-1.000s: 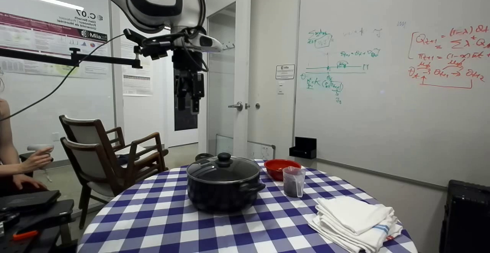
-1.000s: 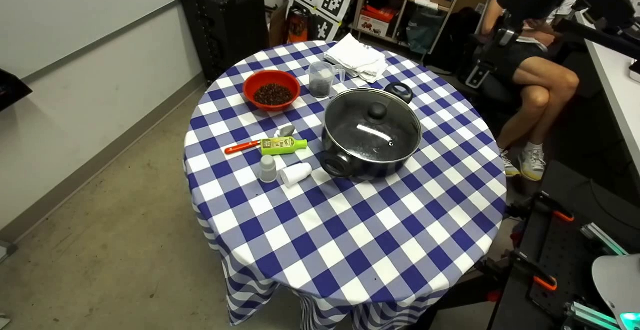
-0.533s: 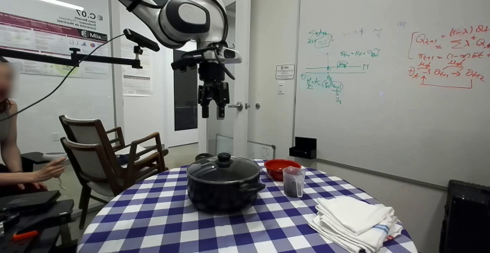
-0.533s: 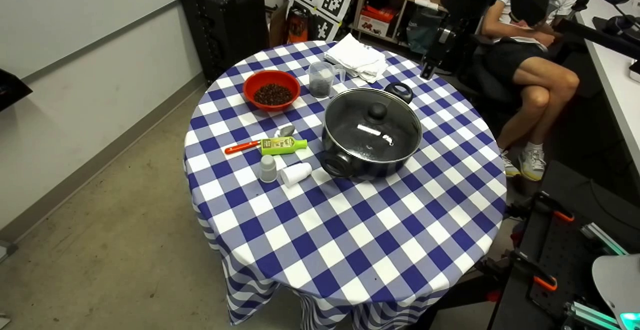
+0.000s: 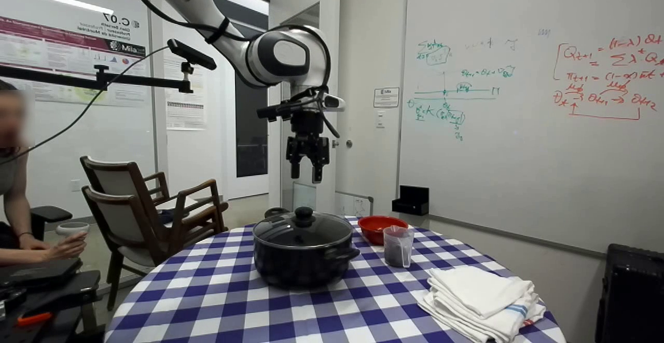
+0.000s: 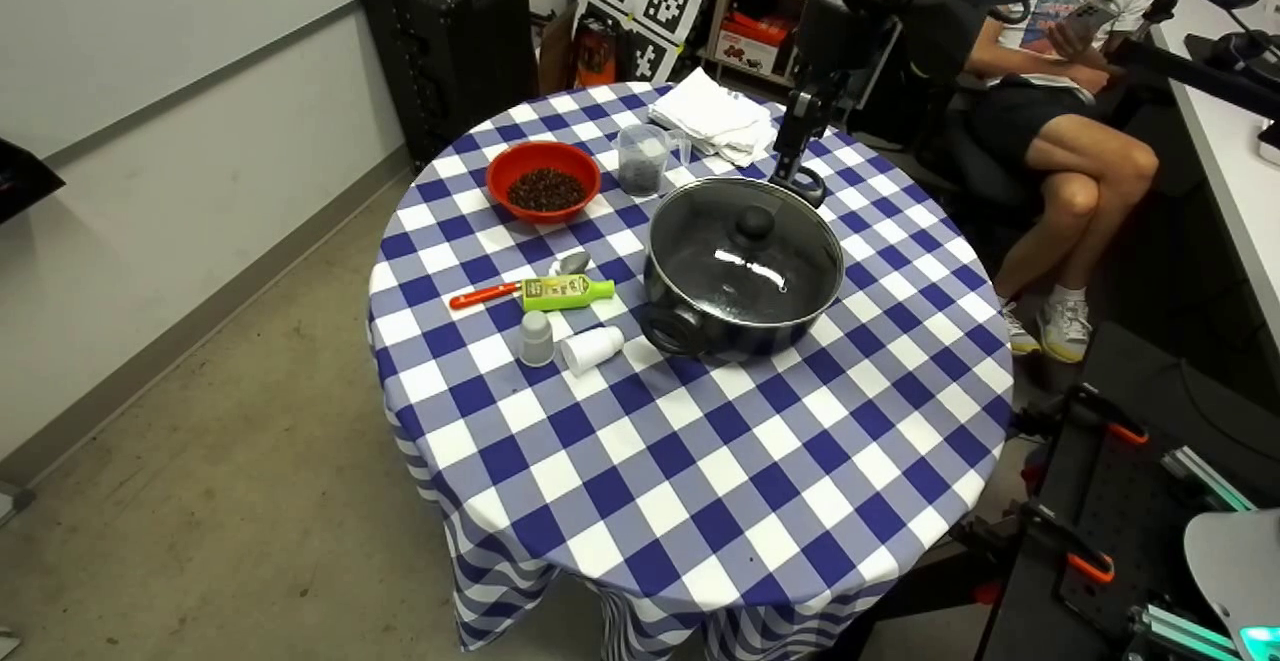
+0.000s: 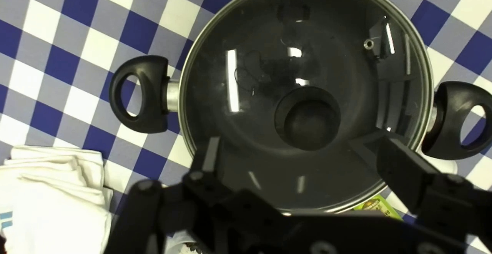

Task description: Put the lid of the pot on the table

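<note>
The lid [image 5: 277,231] is a clear glass disc with a metal rim and a dark knob [image 5: 304,216]. It rests on the black pot [image 5: 301,268], also seen in an exterior view as lid [image 6: 720,261] and pot [image 6: 740,338]. The pot stands on the table [image 5: 218,296] with its checked cloth. My gripper [image 5: 306,174] is open and empty, above the lid and apart from it. In the wrist view the lid [image 7: 253,131] fills the middle, and the knob [image 7: 312,125] shows between the spread fingers of the gripper [image 7: 300,142].
A red bowl [image 6: 543,186], a measuring cup [image 6: 642,161] and folded white towels [image 6: 712,116] stand near the pot. A green bottle [image 6: 567,292], a red-handled utensil [image 6: 485,295], a grey shaker [image 6: 536,339] and a white cup [image 6: 592,349] lie beside it.
My arm has moved rightward and lower in an exterior view, coming over the pot. In an exterior view it has moved left toward the pot. The lid and pot have not moved.
</note>
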{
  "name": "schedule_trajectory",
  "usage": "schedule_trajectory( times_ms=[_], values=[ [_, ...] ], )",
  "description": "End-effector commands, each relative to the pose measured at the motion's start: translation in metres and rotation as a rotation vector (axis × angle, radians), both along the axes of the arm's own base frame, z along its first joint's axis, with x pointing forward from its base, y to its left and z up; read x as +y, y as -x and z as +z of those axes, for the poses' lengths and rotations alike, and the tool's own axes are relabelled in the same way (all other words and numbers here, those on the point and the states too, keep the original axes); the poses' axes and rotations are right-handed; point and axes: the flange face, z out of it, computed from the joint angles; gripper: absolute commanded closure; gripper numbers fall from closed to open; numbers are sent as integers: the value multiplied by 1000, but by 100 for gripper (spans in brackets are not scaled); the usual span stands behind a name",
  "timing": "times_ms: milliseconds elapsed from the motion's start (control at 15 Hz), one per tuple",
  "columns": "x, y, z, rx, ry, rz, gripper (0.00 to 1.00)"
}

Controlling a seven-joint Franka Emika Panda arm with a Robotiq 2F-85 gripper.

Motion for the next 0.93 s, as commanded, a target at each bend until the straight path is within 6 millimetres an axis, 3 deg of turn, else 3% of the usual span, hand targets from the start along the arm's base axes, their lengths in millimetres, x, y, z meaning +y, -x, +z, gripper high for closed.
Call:
schedule_trajectory(
  times_ms=[0,333,867],
  values=[
    [6,-20,-21,24,-23,-22,0],
    [14,-29,-49,59,-30,-28,0],
    [21,-33,-75,97,-39,-49,0]
  ],
)
